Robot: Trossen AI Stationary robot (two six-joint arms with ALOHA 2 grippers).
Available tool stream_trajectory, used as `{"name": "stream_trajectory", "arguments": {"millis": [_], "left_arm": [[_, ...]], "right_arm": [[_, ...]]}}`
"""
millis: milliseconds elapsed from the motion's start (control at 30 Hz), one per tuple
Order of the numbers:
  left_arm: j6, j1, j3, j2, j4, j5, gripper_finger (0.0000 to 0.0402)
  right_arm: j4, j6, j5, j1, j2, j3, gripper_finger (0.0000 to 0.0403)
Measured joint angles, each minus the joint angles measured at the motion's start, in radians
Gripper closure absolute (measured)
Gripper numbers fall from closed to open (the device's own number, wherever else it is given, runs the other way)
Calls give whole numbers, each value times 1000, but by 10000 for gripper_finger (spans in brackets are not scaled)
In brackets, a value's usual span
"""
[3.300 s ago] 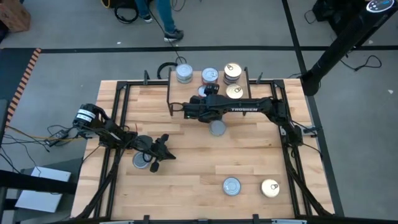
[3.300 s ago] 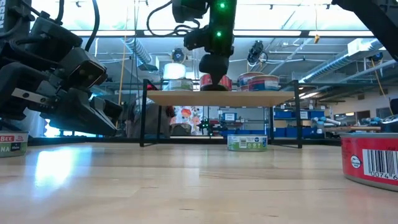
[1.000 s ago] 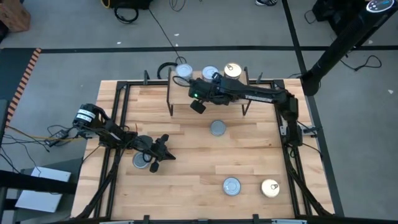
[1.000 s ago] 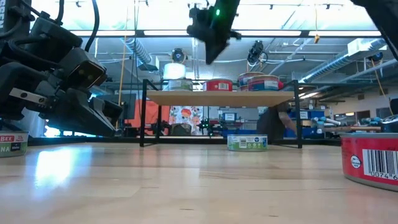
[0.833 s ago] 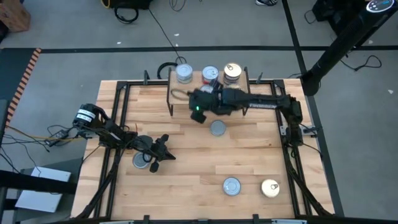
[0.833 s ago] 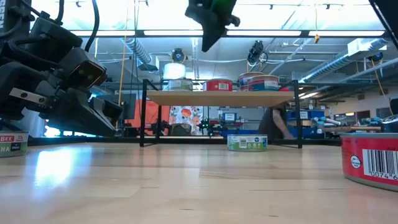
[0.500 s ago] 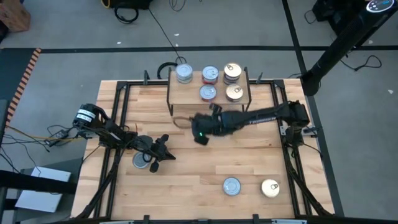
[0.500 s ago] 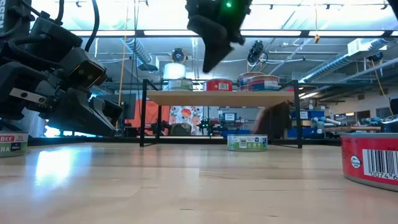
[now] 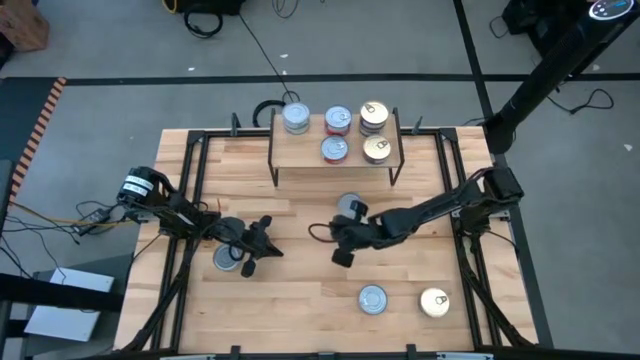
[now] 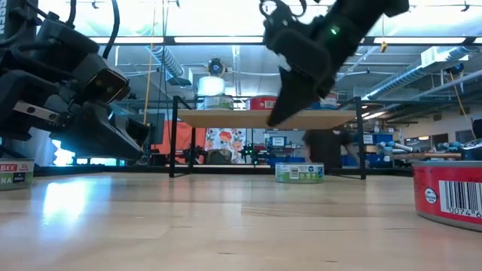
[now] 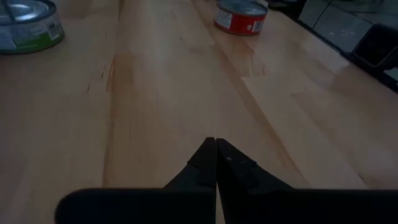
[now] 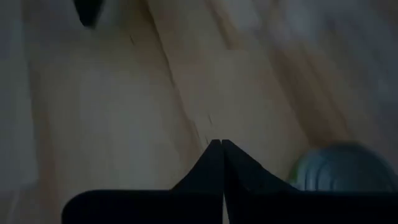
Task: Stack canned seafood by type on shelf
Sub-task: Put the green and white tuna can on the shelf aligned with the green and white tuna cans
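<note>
Right claw (image 9: 342, 256) hangs over the middle of the bench (image 9: 300, 290), fingers pressed together and carrying nothing, its arm reaching in from the right edge. Left claw (image 9: 267, 240) waits low near the left edge, also pressed together and empty.

Largest first: the bench is a slatted wooden top inside a black frame. Next is the shelf (image 9: 305, 156), a light board on thin black wire legs at the middle of the far edge. On it sit five groups of tins: a silver-topped one (image 9: 296, 118) at the far left corner of the shelf, two red-labelled ones (image 9: 338, 121) (image 9: 335, 149) in the middle, and two gold-topped ones (image 9: 373, 116) (image 9: 377, 149) toward the shelf's right end. From above I cannot tell how many are stacked in each.

Smallest are the loose tins still on the bench: a silver one (image 9: 349, 206) just in front of the shelf, partly under the right claw but well below it; a silver one (image 9: 372, 298) and a gold one (image 9: 434, 302) near the right end of the near edge; and one (image 9: 228, 258) partly under the left arm.

These tins look rigid, dense for their size and slick-sided, so they should not crush but could slip or skate on the wood. Best hold, I judge, is across the round wall with fingers spread just wider than the tin, kept level.
</note>
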Motion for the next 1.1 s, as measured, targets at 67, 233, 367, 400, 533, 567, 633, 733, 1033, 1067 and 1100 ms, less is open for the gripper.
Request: {"name": "stream_trajectory", "arguments": {"millis": [67, 233, 367, 400, 533, 567, 633, 733, 1033, 1067, 1100], "left_arm": [[0, 1, 0, 0, 8, 0, 396], [-9, 1, 0, 0, 9, -11, 396], [-1, 2, 0, 0, 9, -33, 396], [5, 2, 0, 0, 10, -44, 396], [27, 2, 0, 0, 10, -73, 396], [28, 2, 0, 0, 11, -74, 396], [28, 2, 0, 0, 11, -74, 396], [29, 2, 0, 0, 11, -74, 396], [55, 2, 2, 0, 36, -75, 396], [55, 2, 2, 0, 36, -75, 396], [55, 2, 2, 0, 36, -75, 396]], "right_arm": [[-33, 5, -15, -17, -3, -18, 390], [-87, -24, -28, -69, 5, -20, 362], [-123, -97, -31, -103, 32, -20, 336], [-129, -107, -32, -110, 39, -20, 330], [-138, -118, -33, -134, 77, -19, 313], [-137, -126, -32, -135, 82, -18, 310], [-139, -135, -38, -139, 99, -18, 309], [-151, -127, -101, -145, 103, -21, 316], [-156, -87, -127, -123, 98, -11, 395], [-160, -86, -111, -120, 98, -2, 396], [-164, -87, -98, -117, 97, 10, 396]]}}
